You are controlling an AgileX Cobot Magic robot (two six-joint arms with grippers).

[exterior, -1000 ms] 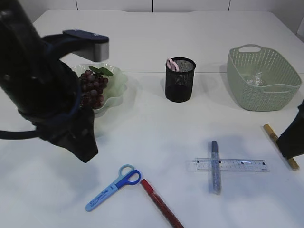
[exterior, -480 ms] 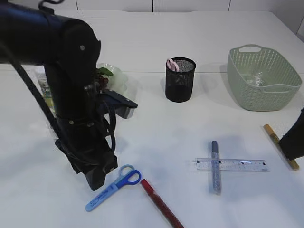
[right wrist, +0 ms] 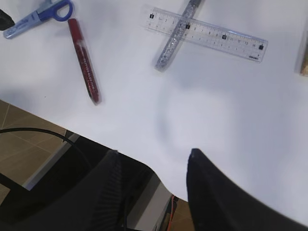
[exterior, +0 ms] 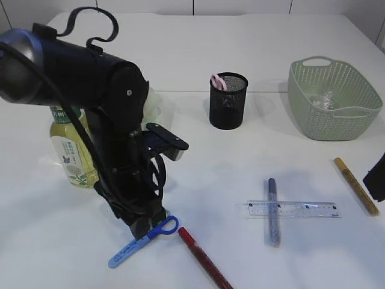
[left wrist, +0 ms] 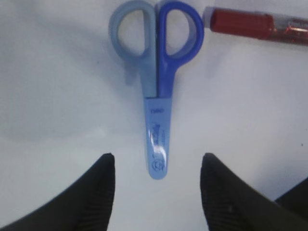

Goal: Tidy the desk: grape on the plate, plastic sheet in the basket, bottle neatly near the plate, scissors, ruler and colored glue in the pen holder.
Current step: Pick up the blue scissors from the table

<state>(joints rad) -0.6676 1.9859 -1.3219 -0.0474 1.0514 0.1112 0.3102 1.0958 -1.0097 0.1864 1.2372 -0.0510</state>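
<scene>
In the exterior view the left arm bends down over the blue scissors [exterior: 144,238], its gripper [exterior: 146,227] right at their handle end. A green-labelled bottle [exterior: 68,152] stands upright behind the arm; the plate [exterior: 154,103] shows only as a pale sliver, and the grape cannot be seen. The black mesh pen holder [exterior: 228,100] sits mid-table, the green basket [exterior: 333,99] to the right holds something clear. A clear ruler [exterior: 293,209] lies across a silver glue pen [exterior: 273,211] — a red glue pen [exterior: 203,258] and a gold one [exterior: 356,185] lie apart.

Left wrist view: the fingers [left wrist: 91,192] stand spread either side of the scissors' capped tip (touching nothing).

Right wrist view: the right gripper [right wrist: 151,185] hangs spread and empty over the table's near edge.
</scene>
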